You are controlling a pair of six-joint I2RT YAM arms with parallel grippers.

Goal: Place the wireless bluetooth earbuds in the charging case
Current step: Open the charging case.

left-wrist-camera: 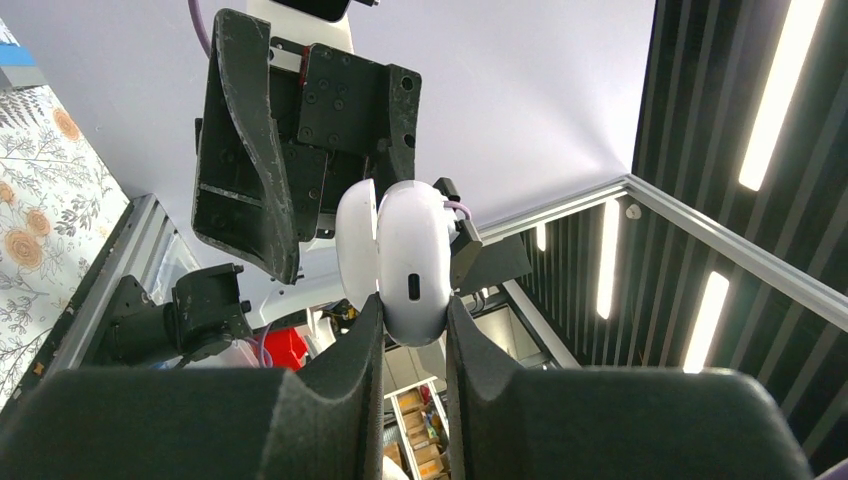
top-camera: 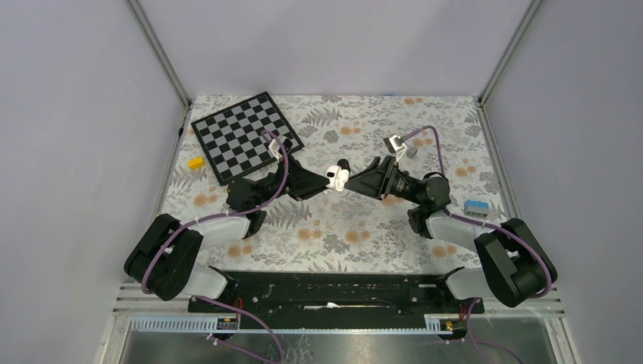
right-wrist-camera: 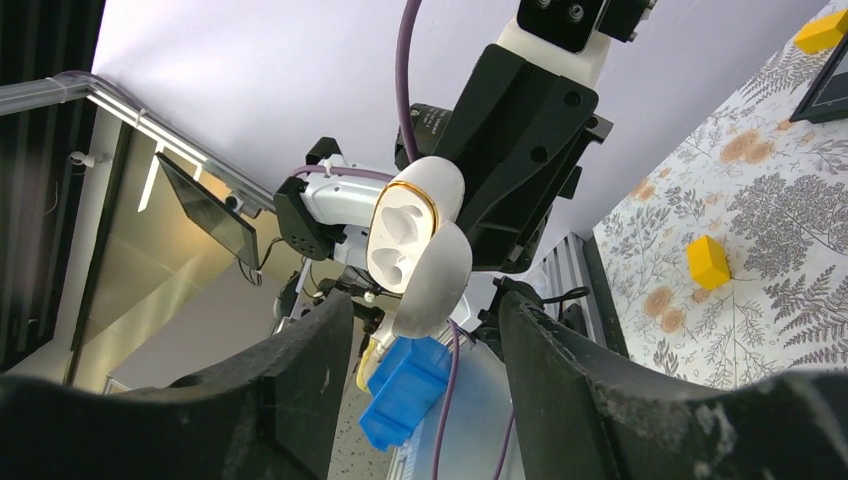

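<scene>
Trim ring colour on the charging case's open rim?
Gold trim ring on the white charging case; best in right wrist view.

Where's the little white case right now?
In the middle of the top view, the case is held up, pinched in the left claw. The open right claw is just to its right, and the chessboard lies behind on the left.

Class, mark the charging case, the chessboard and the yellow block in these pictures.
charging case point(left-wrist-camera: 415, 240): left wrist view, white shell above the slot.
chessboard point(top-camera: 244, 136): top view, centre squares.
yellow block point(top-camera: 196, 162): top view, its top face.
</scene>
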